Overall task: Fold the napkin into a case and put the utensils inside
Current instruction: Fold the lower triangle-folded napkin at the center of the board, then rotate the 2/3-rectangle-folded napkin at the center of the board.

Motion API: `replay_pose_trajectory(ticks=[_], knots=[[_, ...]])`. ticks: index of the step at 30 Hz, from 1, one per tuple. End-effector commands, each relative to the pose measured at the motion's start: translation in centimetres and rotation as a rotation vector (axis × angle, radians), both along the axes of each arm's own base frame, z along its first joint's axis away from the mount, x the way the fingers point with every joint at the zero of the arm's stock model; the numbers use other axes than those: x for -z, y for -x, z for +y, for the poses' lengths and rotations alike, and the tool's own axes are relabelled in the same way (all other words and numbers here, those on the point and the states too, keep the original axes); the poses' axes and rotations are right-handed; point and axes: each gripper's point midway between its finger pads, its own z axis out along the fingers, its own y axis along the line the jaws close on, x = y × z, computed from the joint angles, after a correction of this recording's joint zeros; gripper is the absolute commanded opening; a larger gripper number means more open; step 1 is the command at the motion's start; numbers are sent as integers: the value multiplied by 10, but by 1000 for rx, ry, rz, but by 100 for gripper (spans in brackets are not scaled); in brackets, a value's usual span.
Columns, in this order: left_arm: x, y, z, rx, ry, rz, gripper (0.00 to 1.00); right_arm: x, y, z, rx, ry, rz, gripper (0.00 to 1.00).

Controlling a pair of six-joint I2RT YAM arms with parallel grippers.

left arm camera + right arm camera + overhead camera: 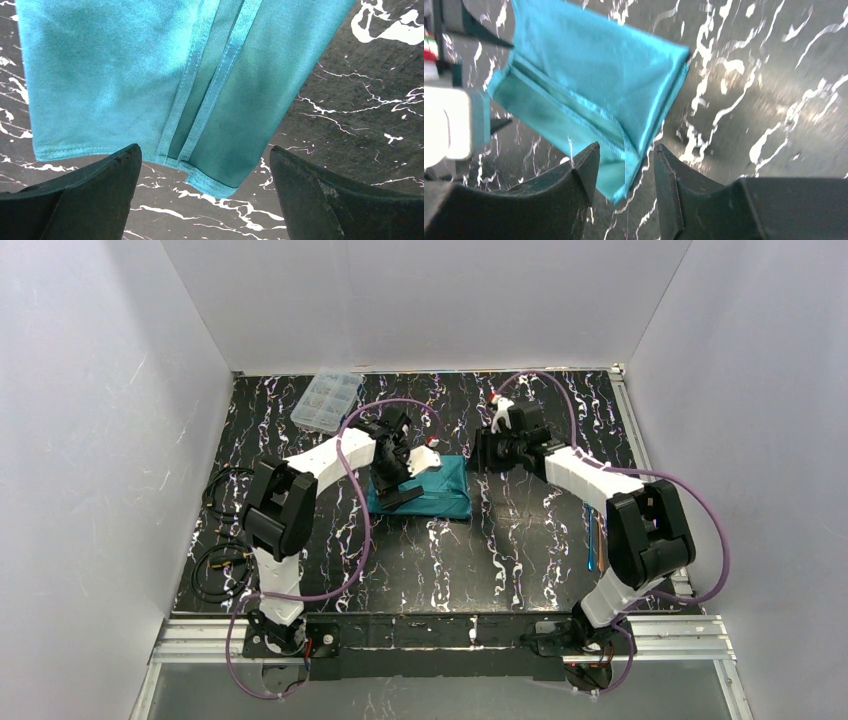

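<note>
Two arms stand bolted at the near edge of a black, white-veined worktop (500,560). Nearest, on the right side beside the right arm, a thin utensil (591,540) with a blue sheen lies lengthwise on the worktop, well apart from both sets of jaws; its kind is too small to tell. On the left side, dark cables (222,562) lie looped beside the left arm. At mid-worktop the teal-green napkin (440,492) (125,75) (594,65) lies folded into a flat rectangle. The left jaws hang over its left end and stand wide apart, holding nothing. In the left wrist view the two black fingers (80,200) flank one short edge of the cloth, where two stitched hems run side by side at a slant. The right jaws sit at the napkin's right edge, partly apart. In the blurred right wrist view, one corner of the cloth shows in the gap between the fingers (554,200); whether it touches either finger cannot be told. Farthest, at the back left, a clear plastic compartment box (326,400) holds pieces too small to identify.
</note>
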Motion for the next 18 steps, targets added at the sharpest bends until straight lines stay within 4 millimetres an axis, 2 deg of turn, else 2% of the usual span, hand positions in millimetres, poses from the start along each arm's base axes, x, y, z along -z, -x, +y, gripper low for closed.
replay_pose_trajectory(ticks=[1, 5, 10, 14, 18], knots=[[-52, -7, -4, -31, 63, -81, 99, -20, -37, 10, -14, 15, -69, 53], [-57, 5, 0, -28, 69, -60, 99, -17, -67, 23, -29, 41, -90, 51], [-37, 28, 13, -19, 35, -4, 98, 3, -98, 35, -35, 98, -95, 50], [-19, 30, 24, -14, -13, -18, 98, 23, -108, 41, -47, 129, -85, 50], [-11, 18, 29, -21, -45, -75, 99, 39, -108, 39, -50, 156, -76, 50]])
